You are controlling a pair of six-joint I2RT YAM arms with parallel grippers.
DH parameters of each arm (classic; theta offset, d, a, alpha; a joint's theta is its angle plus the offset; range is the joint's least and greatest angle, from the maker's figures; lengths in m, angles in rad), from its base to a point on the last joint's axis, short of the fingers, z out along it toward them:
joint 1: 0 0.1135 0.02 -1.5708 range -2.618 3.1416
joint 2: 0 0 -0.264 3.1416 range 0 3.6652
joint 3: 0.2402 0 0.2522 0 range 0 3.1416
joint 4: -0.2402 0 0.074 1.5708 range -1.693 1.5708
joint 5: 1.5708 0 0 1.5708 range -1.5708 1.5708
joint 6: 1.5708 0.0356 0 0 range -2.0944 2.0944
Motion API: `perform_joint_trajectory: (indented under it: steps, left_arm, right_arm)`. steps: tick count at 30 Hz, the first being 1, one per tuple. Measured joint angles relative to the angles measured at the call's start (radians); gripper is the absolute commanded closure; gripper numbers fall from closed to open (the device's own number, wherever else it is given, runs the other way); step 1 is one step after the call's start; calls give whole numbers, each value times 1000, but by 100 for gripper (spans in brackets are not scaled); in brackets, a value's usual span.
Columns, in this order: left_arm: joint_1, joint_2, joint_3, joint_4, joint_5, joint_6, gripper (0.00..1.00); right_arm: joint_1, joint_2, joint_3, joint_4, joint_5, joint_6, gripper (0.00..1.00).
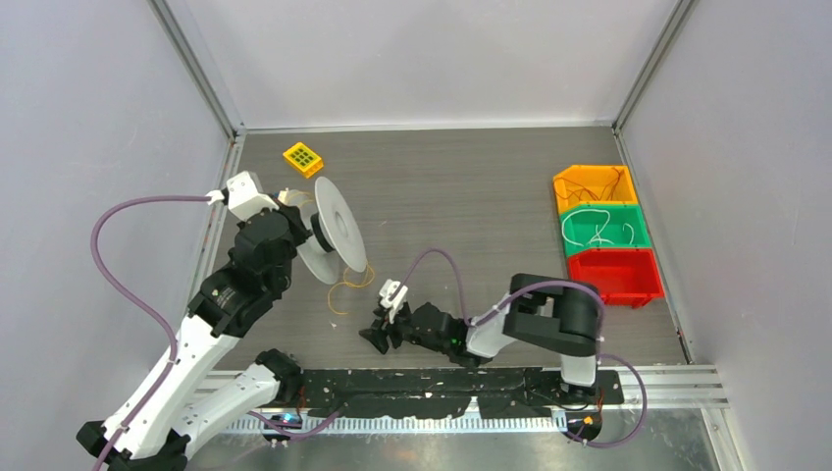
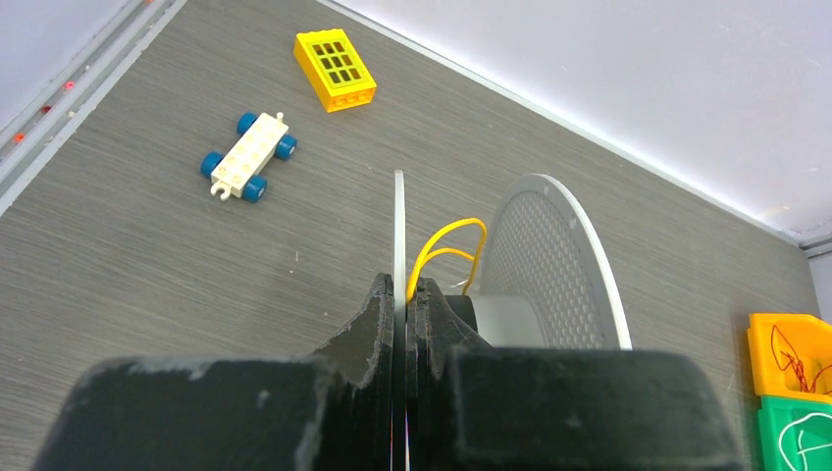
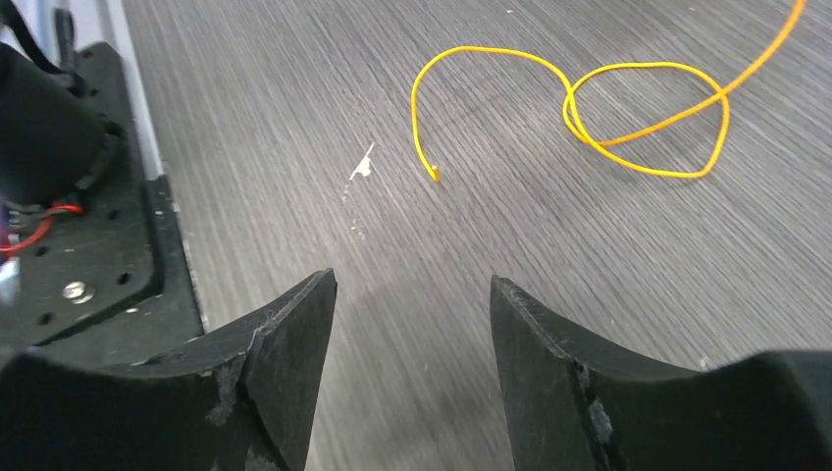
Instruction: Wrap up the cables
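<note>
The yellow cable [image 3: 608, 118] lies in loose loops on the table, its free end [image 3: 432, 175] just ahead of my right gripper [image 3: 412, 285]. That gripper is open and holds nothing. From above, the cable [image 1: 343, 285] hangs from a grey spool [image 1: 334, 231] down to the table, and the right gripper [image 1: 378, 334] is low, to the right of its loops. My left gripper [image 2: 404, 285] is shut on the spool's thin near flange [image 2: 399, 216]. A cable loop [image 2: 446, 245] rises between that flange and the far perforated flange [image 2: 559, 255].
A yellow brick [image 1: 303, 158] lies at the back left, and a white toy chassis with blue wheels [image 2: 248, 157] is near it. Orange [image 1: 594, 183], green [image 1: 603, 228] and red [image 1: 616, 277] bins stand along the right side. The black base plate [image 3: 88, 245] is along the table's front edge.
</note>
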Motion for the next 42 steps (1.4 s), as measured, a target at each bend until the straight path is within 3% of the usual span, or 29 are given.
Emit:
perform_joint_trajectory:
  steps: [9, 15, 17, 18, 19, 21, 27, 33, 37, 39, 42]
  left_arm:
    - [0, 0, 4, -1, -7, -5, 100]
    - [0, 0, 4, 0, -17, -3, 100]
    - [0, 0, 4, 0, -21, -2, 100]
    - [1, 1, 4, 1, -22, -1, 100]
    - [1, 2, 4, 2, -23, -1, 100]
    - [3, 5, 4, 5, -23, 0, 100]
    - [17, 23, 4, 11, -23, 6, 100]
    - [60, 61, 6, 50, -56, 55, 100]
    - [101, 107, 16, 74, -87, 105, 100]
    - [119, 131, 29, 82, -103, 137, 100]
    - [135, 159, 47, 100, -117, 173, 100]
  right_arm:
    - [-3, 262, 151, 175, 8, -93, 32]
    - [-34, 357, 208, 262, -14, -96, 38]
    - [-43, 382, 233, 277, -23, -97, 44]
    - [-46, 394, 246, 285, -30, -98, 55]
    - [-48, 403, 256, 291, -37, -99, 73]
    - [-53, 412, 263, 298, -52, -106, 91]
    - [-55, 402, 144, 419, -118, -81, 95]
    - [-10, 64, -211, 425, -120, -35, 95]
    - [32, -216, -341, 413, -83, -15, 94]
    - [46, -397, -382, 339, -61, -14, 95]
    - [73, -700, -349, 80, -30, -37, 95]
